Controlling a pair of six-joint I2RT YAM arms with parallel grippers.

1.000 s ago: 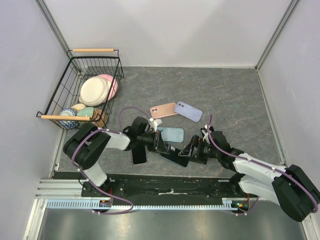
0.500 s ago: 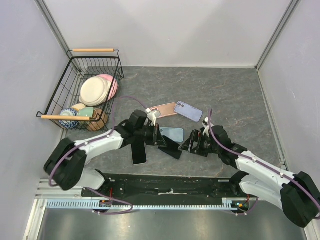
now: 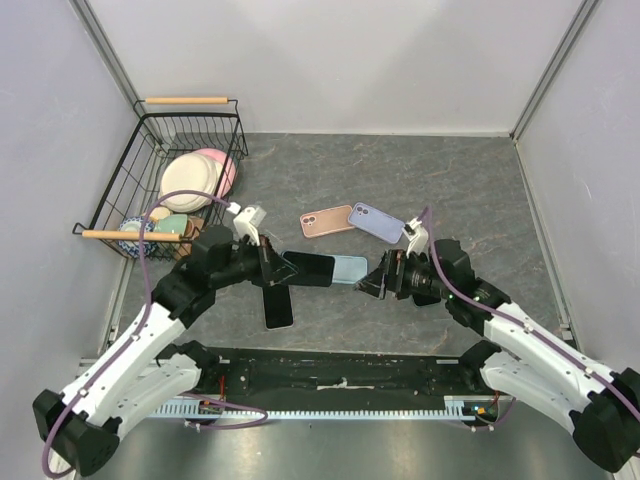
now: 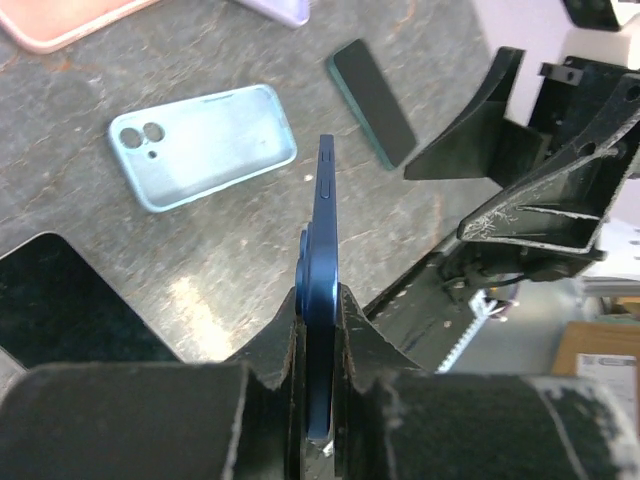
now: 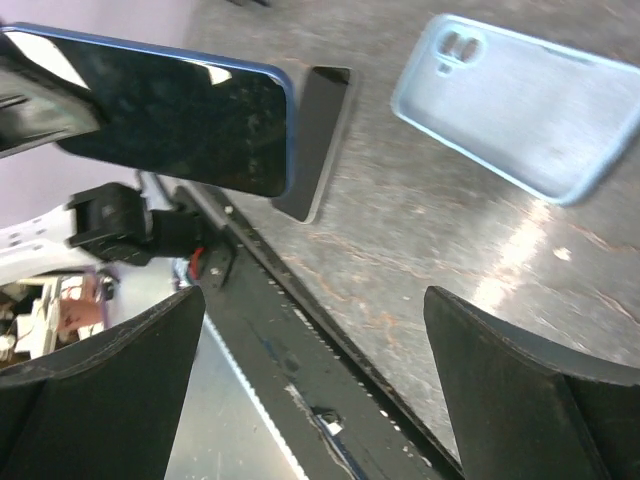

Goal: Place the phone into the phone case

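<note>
Phone (image 3: 308,268) is off the table now. A second ago I had both grippers down low by it near the front edge. Since then the left arm has swung up and out toward the middle, carrying it alone. The right gripper (image 3: 376,281) has yet to take hold and sits just off its free end, fingers spread wide with nothing between them. I read that as the handover still to come, so what is left is passing it to the right gripper, lining it up over the light blue phone case (image 4: 200,145) and pressing it in. The left gripper (image 4: 318,325) is clamped on one short end. In the top view the other end overlaps the left end of the case, which seems to lie open side up on the table (image 3: 450,190); I can't judge the gap beneath. It is a slim handset with a blue metal frame. The left wrist view shows side buttons along the edge and a camera bump on one face, and the other face is a dark, unlit screen. A second dark phone (image 3: 278,308) lies flat nearby, not in play.
</note>
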